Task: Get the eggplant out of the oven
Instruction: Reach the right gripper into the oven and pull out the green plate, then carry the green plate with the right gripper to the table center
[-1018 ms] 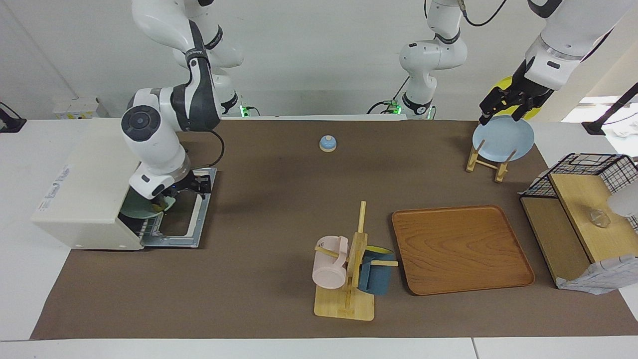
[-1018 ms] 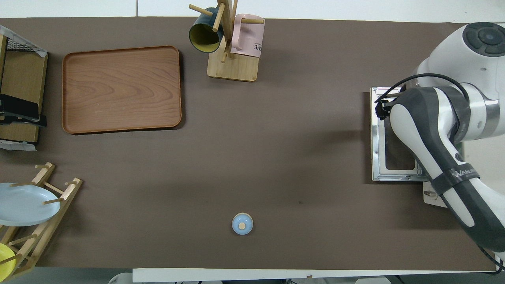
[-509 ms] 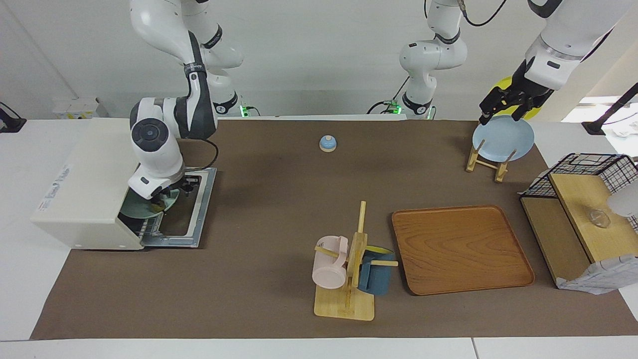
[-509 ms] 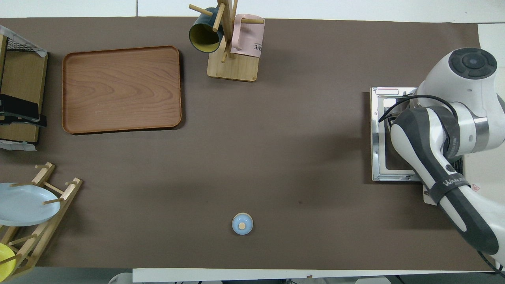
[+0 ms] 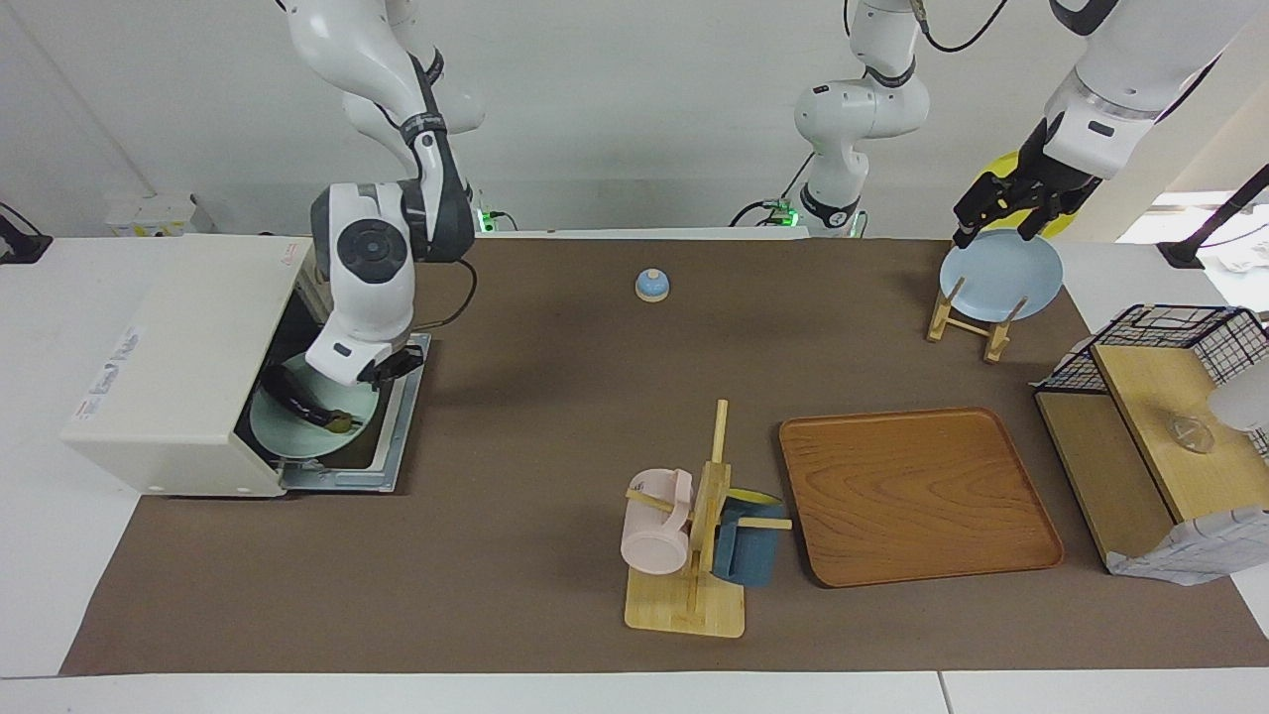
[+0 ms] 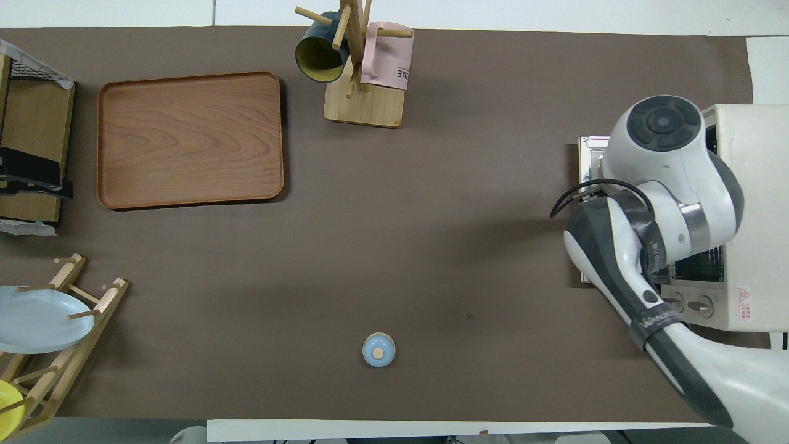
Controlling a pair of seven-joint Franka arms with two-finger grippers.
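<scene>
Two arms at the worktop (image 5: pixel 535 416), and only one of them is at the task's things. Starting at the right arm's end: the cream oven (image 5: pixel 178 377) sits with its door (image 5: pixel 392 451) dropped flat onto the worktop. A pale green plate (image 5: pixel 283 441) pokes halfway out of the opening, over the door. The eggplant (image 5: pixel 305 405) lies on that plate, dark and glossy, with one end still under the oven's roof and its greenish tip pointing out toward the door. The right gripper (image 5: pixel 389 369) is down low over the door, right at the plate's rim. Honestly can't tell if its fingers are apart or pinched on the rim, since the wrist hides them from above.

Next along, a little blue bell (image 5: pixel 651 286) sits close to the robots' edge. Farther from the robots stands the wooden mug tree (image 5: pixel 706 516) with a pink mug (image 5: pixel 654 526) and a dark blue mug (image 5: pixel 749 555) hanging on it. The wooden tray (image 5: pixel 917 496) lies just beside it, toward the left arm's end.

Then the plate rack (image 5: pixel 967 322), holding a light blue plate (image 5: pixel 1001 276) upright. The left gripper (image 5: pixel 996 236) waits high up by the basket shelf, fingers apart. A black wire basket shelf (image 5: pixel 1160 327) closes out that end.
</scene>
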